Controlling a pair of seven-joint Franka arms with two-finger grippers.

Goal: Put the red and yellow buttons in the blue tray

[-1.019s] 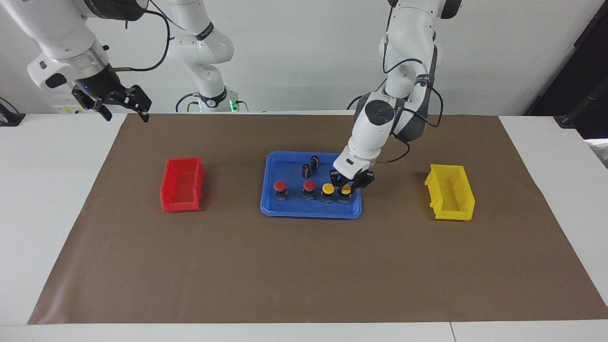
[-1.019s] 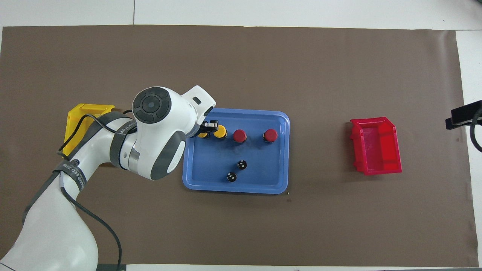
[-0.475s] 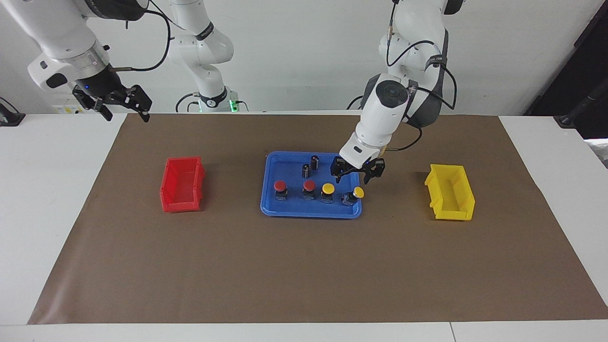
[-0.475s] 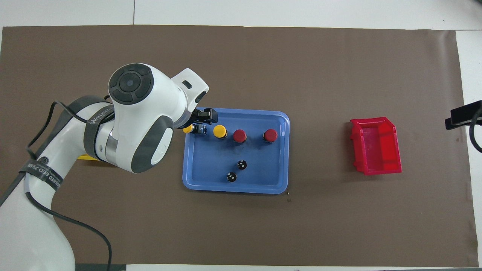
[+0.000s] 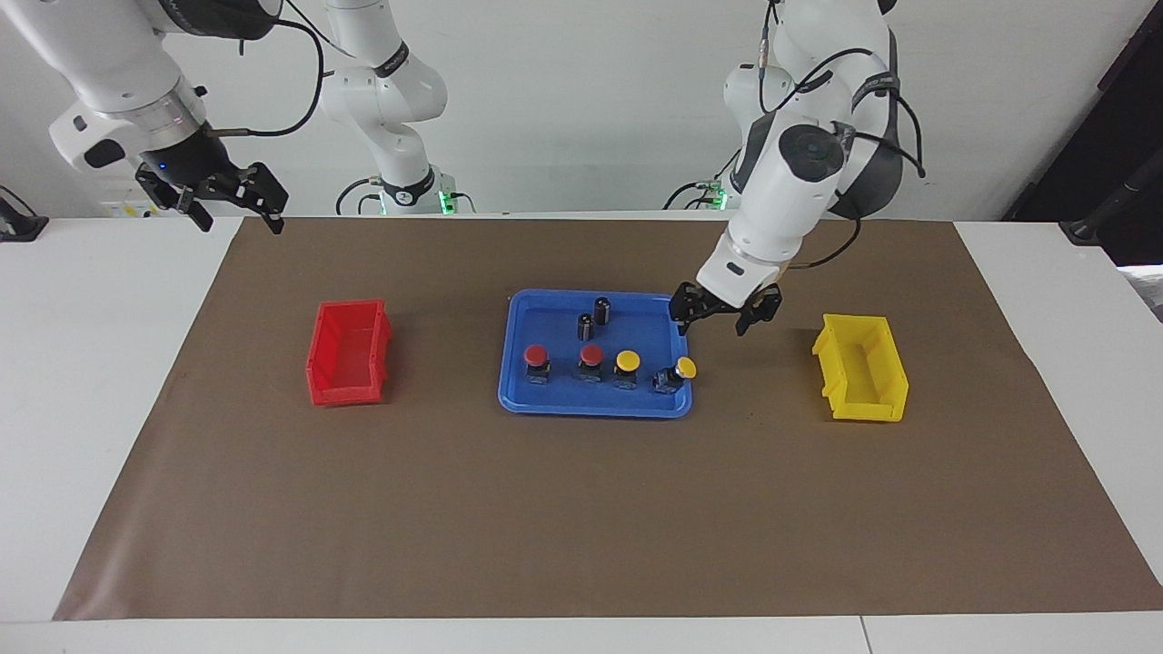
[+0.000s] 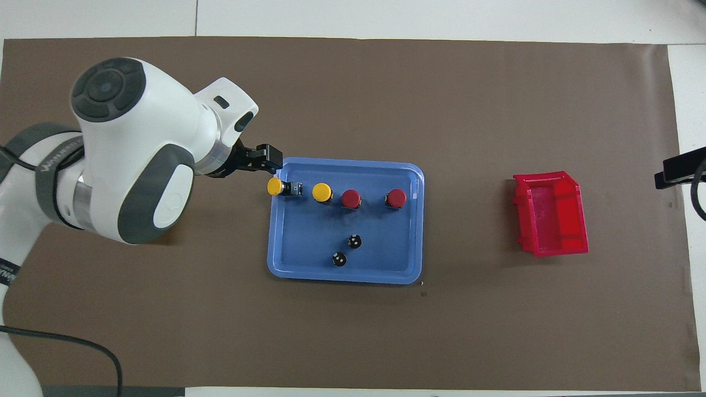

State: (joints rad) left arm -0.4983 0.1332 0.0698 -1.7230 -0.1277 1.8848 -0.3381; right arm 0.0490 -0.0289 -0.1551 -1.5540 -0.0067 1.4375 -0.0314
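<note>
We see the left gripper (image 5: 724, 314) wide and empty over the blue tray's (image 5: 545, 402) edge; one yellow button (image 5: 674, 373) lies tipped; the right gripper (image 5: 229, 198) waits, wide.

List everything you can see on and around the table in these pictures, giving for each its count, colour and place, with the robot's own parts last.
blue tray: one, blue, mid-mat.
red buttons: two, red caps, upright in the tray.
yellow buttons: two, yellow caps, in the tray; one upright, one tipped over against the rim toward the left arm's end.
dark cylinders: two, black, in the tray, nearer the robots.
red bin: one, red, toward the right arm's end.
yellow bin: one, yellow, toward the left arm's end.
brown mat: one, covering the table.
left gripper: open, over the tray's edge.
right gripper: open, waiting over the table's corner.
</note>
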